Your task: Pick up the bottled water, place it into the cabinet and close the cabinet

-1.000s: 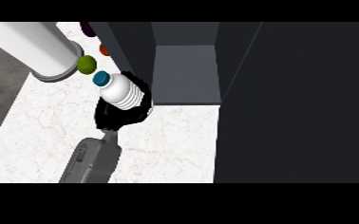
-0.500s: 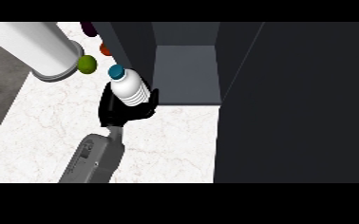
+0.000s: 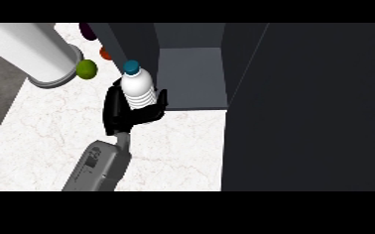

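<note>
Here, one black robot hand [image 3: 124, 113] on a grey forearm [image 3: 99, 166] comes up from the bottom edge at about 7 o'clock in the head view. I cannot tell from the view alone whether it is the left or the right one. Its fingers and thumb are curled round a white plastic water bottle with a blue cap [image 3: 139, 89]. The bottle stands almost upright in the hold, with its cap pointing toward 12 o'clock. The lower part of the bottle is hidden inside the hand.

The bottle is above the white marble tabletop [image 3: 51, 129], just beside the front left edge of the dark grey cabinet [image 3: 194, 79]. The cabinet is open, and its grey inside floor shows at about 3 o'clock from the bottle. A big dark cabinet door [image 3: 307, 109] fills the side at 3 o'clock.

At 10 o'clock from the bottle lies a small round green fruit [image 3: 86, 69]. It touches the rim of a large white cylinder [image 3: 36, 52]. A small orange thing [image 3: 105, 54] and a dark purple thing [image 3: 88, 30] peek out by the cabinet wall at 11 o'clock.
</note>
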Controlling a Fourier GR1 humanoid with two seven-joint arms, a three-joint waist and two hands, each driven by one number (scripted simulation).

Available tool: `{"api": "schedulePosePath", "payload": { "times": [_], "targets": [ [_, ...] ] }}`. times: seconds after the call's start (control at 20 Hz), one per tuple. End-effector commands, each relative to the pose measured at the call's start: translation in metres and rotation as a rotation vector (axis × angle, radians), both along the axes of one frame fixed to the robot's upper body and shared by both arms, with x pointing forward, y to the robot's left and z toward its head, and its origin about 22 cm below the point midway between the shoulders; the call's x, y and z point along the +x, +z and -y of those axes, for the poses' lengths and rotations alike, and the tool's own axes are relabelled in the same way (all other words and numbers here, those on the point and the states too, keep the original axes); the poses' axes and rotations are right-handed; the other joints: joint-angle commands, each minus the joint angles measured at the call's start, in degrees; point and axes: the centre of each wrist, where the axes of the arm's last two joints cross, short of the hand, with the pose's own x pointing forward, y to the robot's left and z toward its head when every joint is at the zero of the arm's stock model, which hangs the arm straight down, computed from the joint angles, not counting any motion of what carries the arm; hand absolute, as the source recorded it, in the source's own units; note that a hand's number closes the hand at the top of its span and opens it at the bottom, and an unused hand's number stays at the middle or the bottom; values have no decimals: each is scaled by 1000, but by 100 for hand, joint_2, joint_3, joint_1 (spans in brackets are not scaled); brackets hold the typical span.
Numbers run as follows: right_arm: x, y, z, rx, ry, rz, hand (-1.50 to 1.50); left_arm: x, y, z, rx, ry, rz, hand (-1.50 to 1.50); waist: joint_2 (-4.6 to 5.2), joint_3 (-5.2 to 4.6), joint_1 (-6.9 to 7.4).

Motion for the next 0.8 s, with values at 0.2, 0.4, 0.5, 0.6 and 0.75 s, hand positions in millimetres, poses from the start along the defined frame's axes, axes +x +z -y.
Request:
{"api": "schedulePosePath", "payload": {
  "times": [0.2,0.4,0.5,0.6,0.75],
  "targets": [
    [10,-3,-9,23,31,16,-150,54,49,39,152,-18,51,150,162,58,-385],
    [7,0,3,1,51,1,-150,53,46,31,230,25,44,150,163,63,-473],
    [12,-1,-5,4,41,7,-150,55,47,25,249,41,48,150,171,57,-452],
    [10,-5,-4,10,61,11,-150,56,45,24,255,70,52,150,178,60,-524],
    [7,1,-8,16,69,11,-150,56,36,12,302,108,22,150,171,53,-517]
  ]
}}
